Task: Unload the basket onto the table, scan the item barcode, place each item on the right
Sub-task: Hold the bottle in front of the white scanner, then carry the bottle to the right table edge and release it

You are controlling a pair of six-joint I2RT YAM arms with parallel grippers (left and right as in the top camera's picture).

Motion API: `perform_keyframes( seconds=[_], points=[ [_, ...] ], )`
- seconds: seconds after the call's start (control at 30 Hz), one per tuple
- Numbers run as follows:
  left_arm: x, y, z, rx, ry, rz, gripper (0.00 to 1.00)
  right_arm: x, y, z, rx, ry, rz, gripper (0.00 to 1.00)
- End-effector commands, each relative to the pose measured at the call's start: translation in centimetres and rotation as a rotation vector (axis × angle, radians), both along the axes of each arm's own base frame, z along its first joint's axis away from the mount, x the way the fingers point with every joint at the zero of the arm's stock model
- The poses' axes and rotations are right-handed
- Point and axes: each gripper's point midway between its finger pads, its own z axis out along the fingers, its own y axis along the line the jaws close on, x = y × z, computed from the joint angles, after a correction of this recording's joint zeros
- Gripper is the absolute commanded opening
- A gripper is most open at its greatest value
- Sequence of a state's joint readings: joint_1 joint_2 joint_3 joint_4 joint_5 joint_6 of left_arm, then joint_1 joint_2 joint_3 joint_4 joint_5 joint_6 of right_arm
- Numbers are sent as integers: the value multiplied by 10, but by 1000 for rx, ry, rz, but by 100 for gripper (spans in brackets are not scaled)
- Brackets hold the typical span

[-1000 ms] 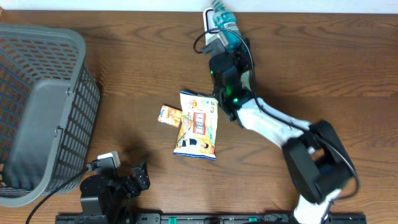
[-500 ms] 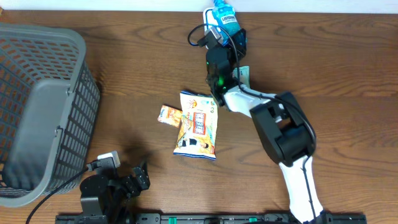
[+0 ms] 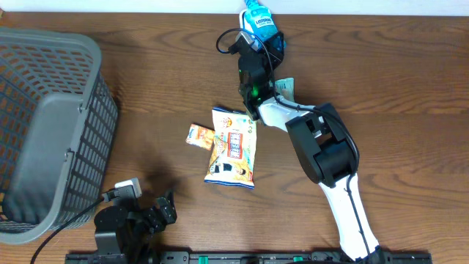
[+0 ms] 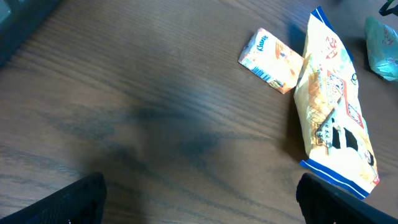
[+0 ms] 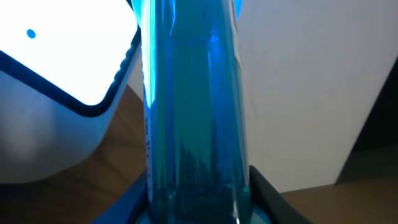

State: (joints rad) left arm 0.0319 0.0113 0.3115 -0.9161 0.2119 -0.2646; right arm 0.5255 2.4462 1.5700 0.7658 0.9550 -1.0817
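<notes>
- The right gripper [image 3: 262,35] is closed partway on the blue bottle [image 3: 258,18], holding it at the far edge of the table, right of centre.
- In the right wrist view the bottle stands upright between the fingers, just beside a white device [image 5: 62,62] on its left, which I take to be the scanner.
- Progress, as I judge it: the bottle is picked up and brought to the scanner, so the scan is at hand or under way. No barcode shows, and whether it faces the device or has been read cannot be told.
- Left to do, by my reckoning: get the read, then set the bottle down, perhaps on the table.
- The left gripper [image 3: 163,209] rests at the near edge, left of centre, jaws wide and holding nothing.
- Count: one bottle; one snack bag [image 3: 231,147] at mid-table; one small packet [image 3: 199,136] touching the bag's left side; one green pouch [image 3: 285,88] partly under the right arm; one basket; two arms.
</notes>
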Motion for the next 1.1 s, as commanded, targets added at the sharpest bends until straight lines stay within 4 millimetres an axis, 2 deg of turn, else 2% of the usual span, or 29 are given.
perform_keyframes(
  seconds=[0.0,0.1,0.23,0.3,0.4,0.6,0.77,0.9,1.07],
  points=[
    [-1,-2,-2,-1,6,-12,98,4,-16,33,1,-68,-74,1],
    [-1,-2,-2,-1,6,-12,98,0,-26,42,-31,-82,-129,1],
    [-1,-2,-2,-1,6,-12,98,-7,-47,64,-119,-102,-222,1],
    [-1,-2,-2,-1,6,-12,98,-10,-63,73,-143,-110,-278,1],
    [-1,-2,-2,-1,6,-12,98,-14,-101,81,-101,-144,-390,1],
    [-1,-2,-2,-1,6,-12,98,-26,-230,64,-90,-80,-715,1],
    [-1,-2,-2,-1,6,-12,98,-50,-334,36,-90,8,-937,1],
    [-1,-2,-2,-1,6,-12,98,-76,-402,5,-76,98,-1050,1],
    [-1,-2,-2,-1,6,-12,98,-113,-462,-35,10,180,-1129,1]
  ],
)
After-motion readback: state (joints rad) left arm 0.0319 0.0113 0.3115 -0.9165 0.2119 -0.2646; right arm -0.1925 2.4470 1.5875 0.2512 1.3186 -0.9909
